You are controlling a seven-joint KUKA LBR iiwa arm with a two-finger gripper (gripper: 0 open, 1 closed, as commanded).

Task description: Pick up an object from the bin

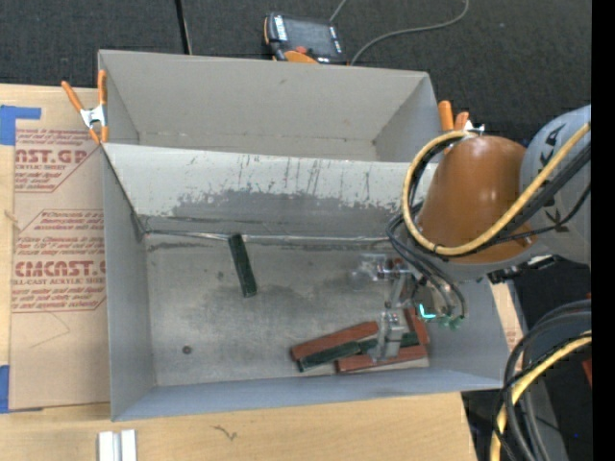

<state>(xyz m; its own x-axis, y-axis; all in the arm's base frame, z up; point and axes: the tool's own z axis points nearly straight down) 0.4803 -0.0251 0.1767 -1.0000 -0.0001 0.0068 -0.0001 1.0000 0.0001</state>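
My gripper (392, 336) hangs low at the bin's front right, right over a small stack of flat bars. The stack's top piece is a red-brown bar (332, 342) lying aslant and pointing left. Under it lies a dark green bar (354, 352), and another red-brown bar (402, 358) lies along the front wall. The gripper's tip meets the right end of this stack; whether it grips any bar is hidden.
A lone dark green bar (242, 265) lies near the back wall, left of the middle. The arm's orange cover and its cables hang over the bin's right side. A small dark speck (186, 350) marks the floor at front left.
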